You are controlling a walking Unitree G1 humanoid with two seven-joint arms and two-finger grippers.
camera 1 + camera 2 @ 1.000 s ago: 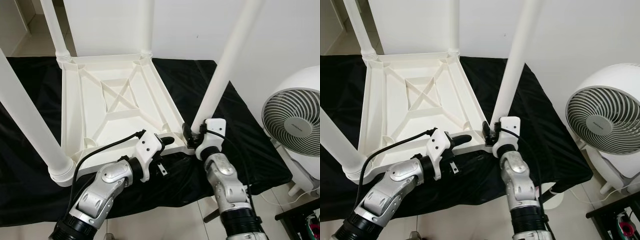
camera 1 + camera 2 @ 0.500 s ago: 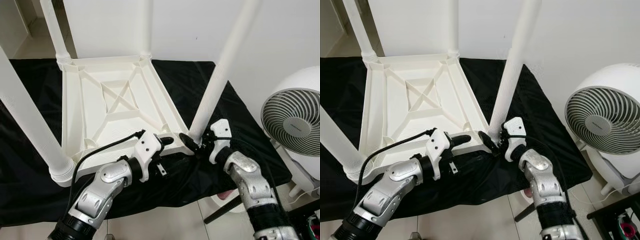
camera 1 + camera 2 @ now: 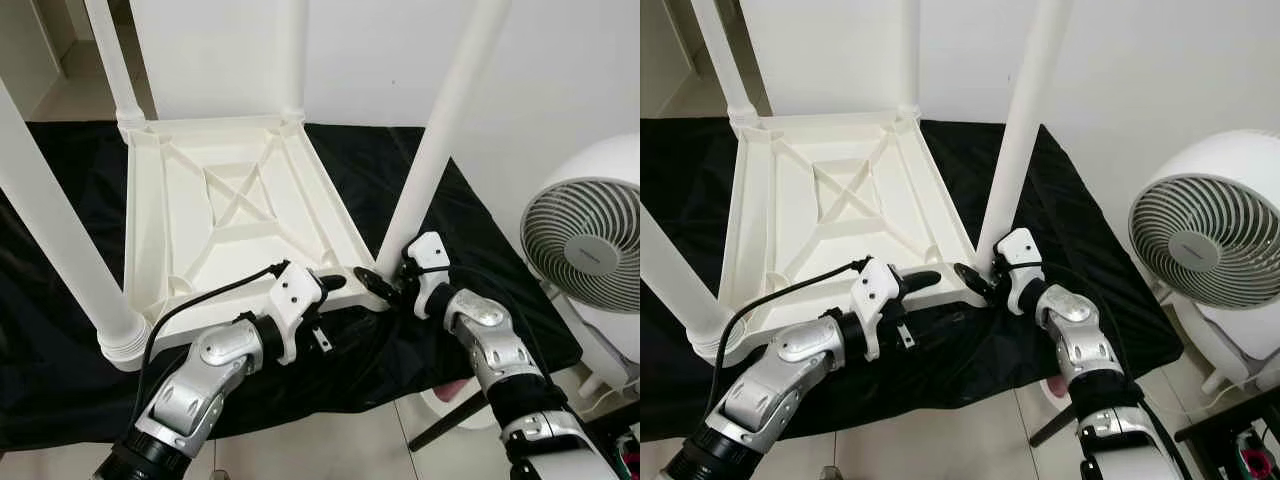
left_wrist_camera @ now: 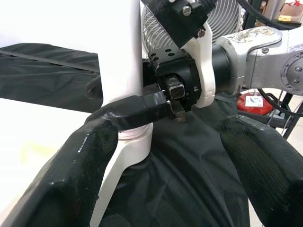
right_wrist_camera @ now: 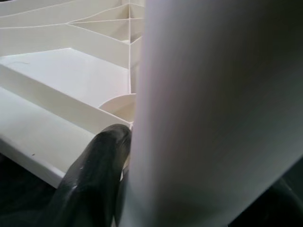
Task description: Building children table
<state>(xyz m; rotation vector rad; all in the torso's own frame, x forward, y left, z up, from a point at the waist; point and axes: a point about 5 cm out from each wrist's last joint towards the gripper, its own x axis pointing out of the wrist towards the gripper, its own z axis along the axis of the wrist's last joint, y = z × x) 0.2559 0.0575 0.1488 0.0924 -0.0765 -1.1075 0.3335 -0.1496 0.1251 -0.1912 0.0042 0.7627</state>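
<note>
A white plastic children's table lies upside down on a black cloth, its legs pointing up. My right gripper is shut on the base of the near-right leg, where the leg meets the table's corner; in the right wrist view the leg sits between the black fingers. My left gripper is at the table's near edge just left of that corner, open, with one of its fingers over the table's edge and the other over the cloth.
The near-left leg and two far legs stand up from the other corners. A white floor fan stands on the right beside the cloth. A wall is behind, tiled floor in front.
My right forearm has swung out to the right and its gripper has turned around the base of the near-right leg. The left gripper has stayed at the table's edge.
</note>
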